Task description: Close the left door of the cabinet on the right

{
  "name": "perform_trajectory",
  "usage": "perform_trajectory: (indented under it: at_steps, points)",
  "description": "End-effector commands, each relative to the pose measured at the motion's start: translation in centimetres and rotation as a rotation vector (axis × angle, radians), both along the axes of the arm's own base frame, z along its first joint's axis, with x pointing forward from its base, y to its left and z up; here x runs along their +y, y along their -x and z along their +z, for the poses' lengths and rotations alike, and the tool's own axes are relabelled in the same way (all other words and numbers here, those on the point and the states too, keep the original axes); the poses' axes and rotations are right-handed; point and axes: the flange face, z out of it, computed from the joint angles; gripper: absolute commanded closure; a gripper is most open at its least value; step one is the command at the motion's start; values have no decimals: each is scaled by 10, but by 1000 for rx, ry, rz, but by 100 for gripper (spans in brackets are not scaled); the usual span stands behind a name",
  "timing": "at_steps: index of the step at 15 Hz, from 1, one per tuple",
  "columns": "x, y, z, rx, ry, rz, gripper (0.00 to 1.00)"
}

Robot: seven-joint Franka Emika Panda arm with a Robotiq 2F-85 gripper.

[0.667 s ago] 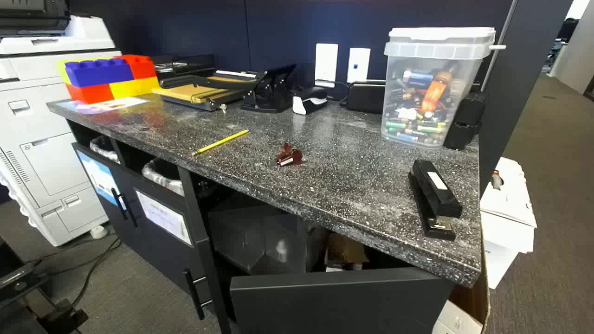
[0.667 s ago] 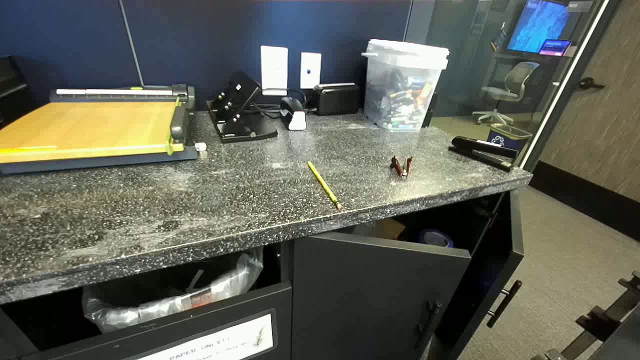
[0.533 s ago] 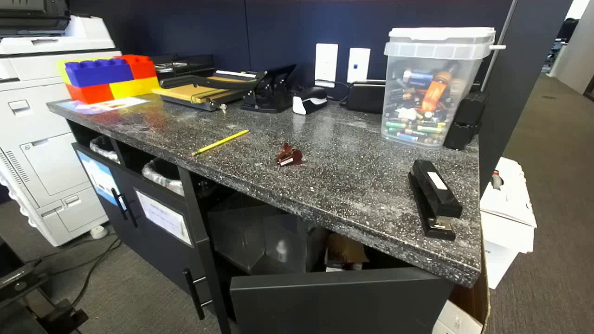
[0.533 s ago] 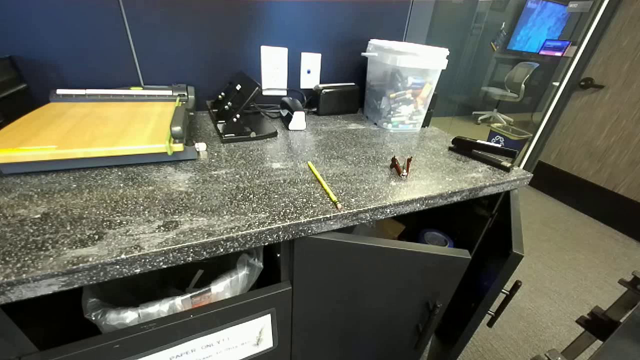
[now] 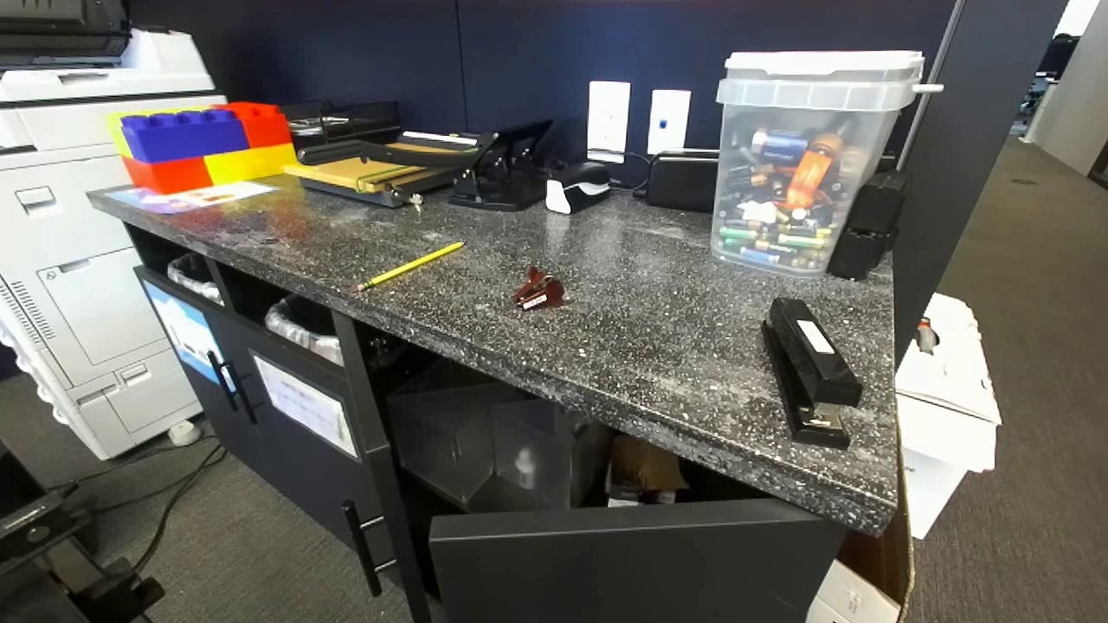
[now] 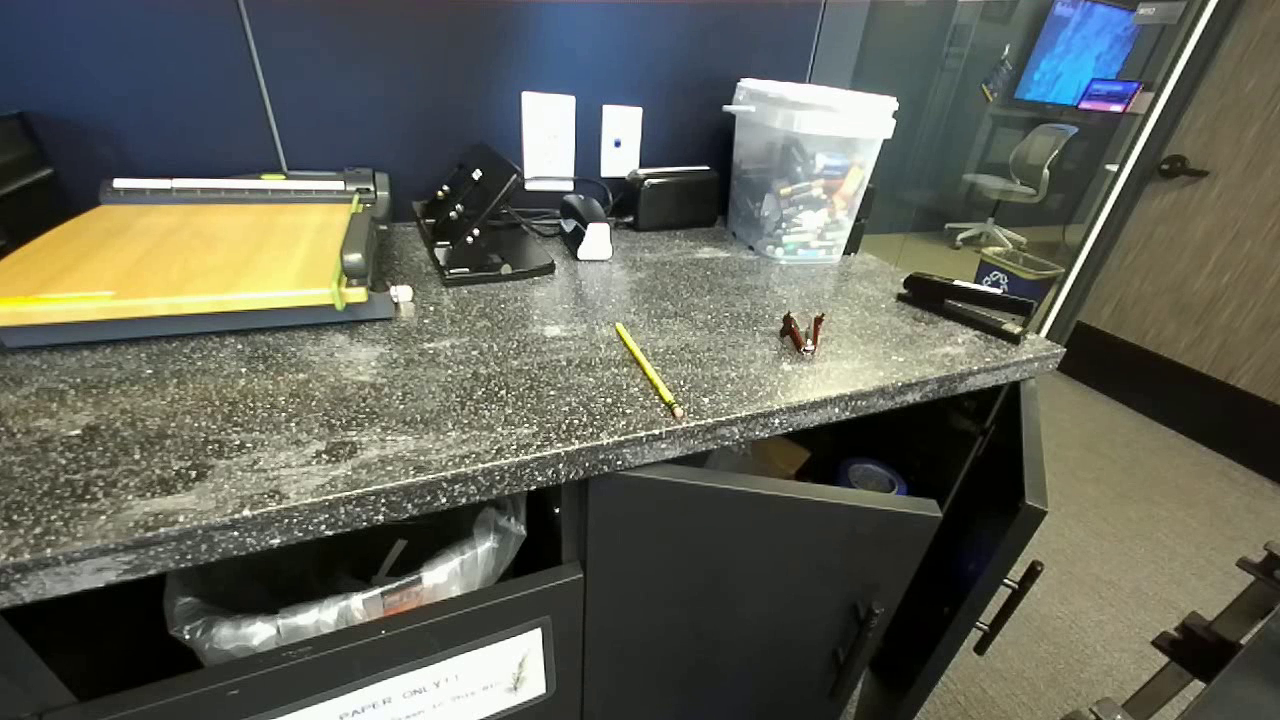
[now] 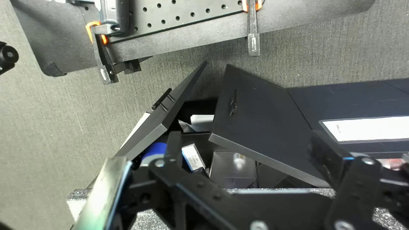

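Approach to the left door [image 6: 740,600], probably, as the step in hand. Not yet closed: stands partway open at the near side of the cabinet [image 6: 925,430], under the counter [image 6: 480,370], hinged on the left by the look of it, with handle [image 6: 857,650] toward the right edge. To the right, a wide-open right door [image 6: 985,570], apart from the left one in the wrist view.

Gripper [image 7: 246,143] in the wrist view only, with fingers [image 7: 174,148] spread wide and nothing gripped. Overlaps the left door in that view; can't tell depth, so can't confirm contact.

For the next move: bring fingers against the outer face, nearer the handle side, and push toward the far side, following the swing. Probably no grasp needed. Could snag on the handle or bump the right door.

Inside the cabinet: clear box [image 7: 235,172] with unreadable contents; small white box [image 7: 193,156]; round blue thing [image 6: 872,477], partly hidden; brown cardboard [image 5: 649,465]. On the counter, far right: clear tub [image 5: 805,93] with white lid [image 5: 822,61] on, loaded with batteries [image 5: 801,241] and an unidentified orange item [image 5: 811,177]. Left of the left door: bin cupboard [image 6: 400,645] with clear bag [image 6: 475,570] and red-printed scrap [image 6: 405,597] inside, rest too dark to read.
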Motion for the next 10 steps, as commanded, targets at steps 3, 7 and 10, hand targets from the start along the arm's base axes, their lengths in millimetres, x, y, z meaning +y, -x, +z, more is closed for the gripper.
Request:
perform_trajectory:
  at_steps: [3,7,10]
  points:
    - [-16,-57,-37,28,-79,-64,0]
    - [-24,-89,-95,75,-114,-125,0]
    - [-30,-107,-143,116,-127,-166,0]
